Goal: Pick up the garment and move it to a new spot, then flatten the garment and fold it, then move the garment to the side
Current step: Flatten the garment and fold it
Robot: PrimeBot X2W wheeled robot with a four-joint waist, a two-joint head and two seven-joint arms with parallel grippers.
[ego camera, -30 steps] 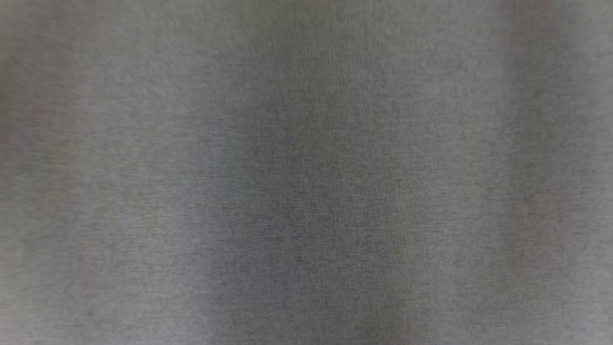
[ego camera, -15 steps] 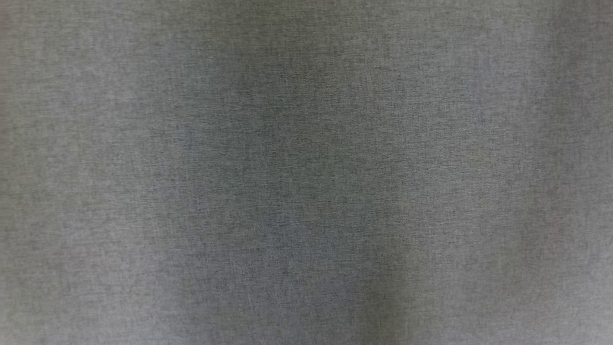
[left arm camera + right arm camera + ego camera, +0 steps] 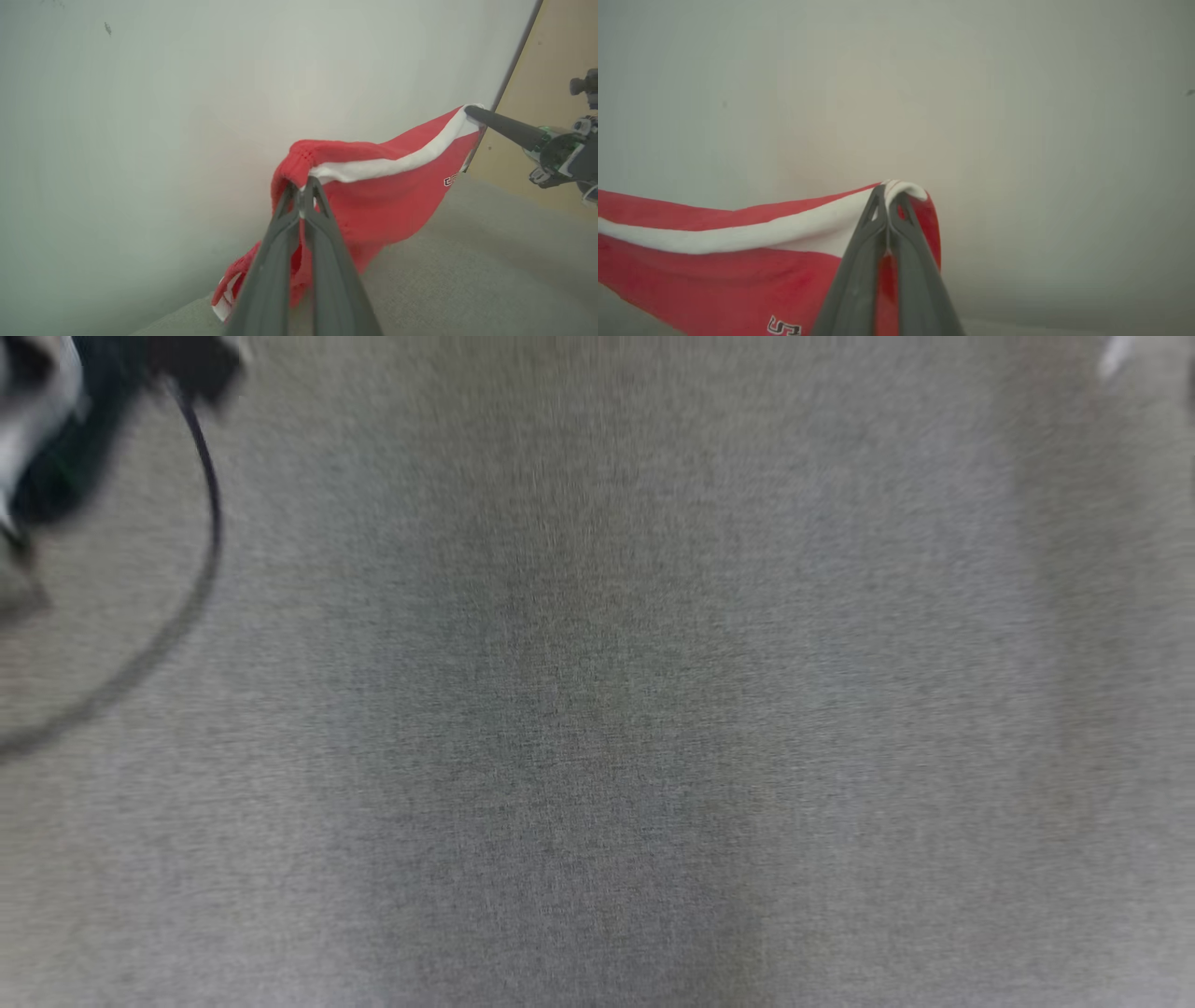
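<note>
Garment [image 3: 373, 196]: one, red, with one white band along its upper edge and one small patch of dark lettering [image 3: 451, 180] (too small to read). It hangs stretched between the two grippers, clear of the grey surface along most of its length. Left gripper [image 3: 302, 186]: one, with two dark fingers pressed together, pinching a bunched red edge of the garment at their tips. The rest of the cloth droops below and behind those fingers; whether its lowest fold touches the surface cannot be told. Right gripper [image 3: 888, 191]: one, with two dark fingers likewise pinched on the garment, clamping the white band where it folds over their tips. The red cloth trails away to the left of these fingers in that wrist's view. Grey fabric surface [image 3: 467, 280]: one, lying beneath both grippers. Pale wall [image 3: 140, 116]: one, beyond the fingertips. Tan panel [image 3: 551, 70]: one, behind the right gripper. Dark cable [image 3: 201, 523]: one, curved, at the upper left of the blurred head view.
</note>
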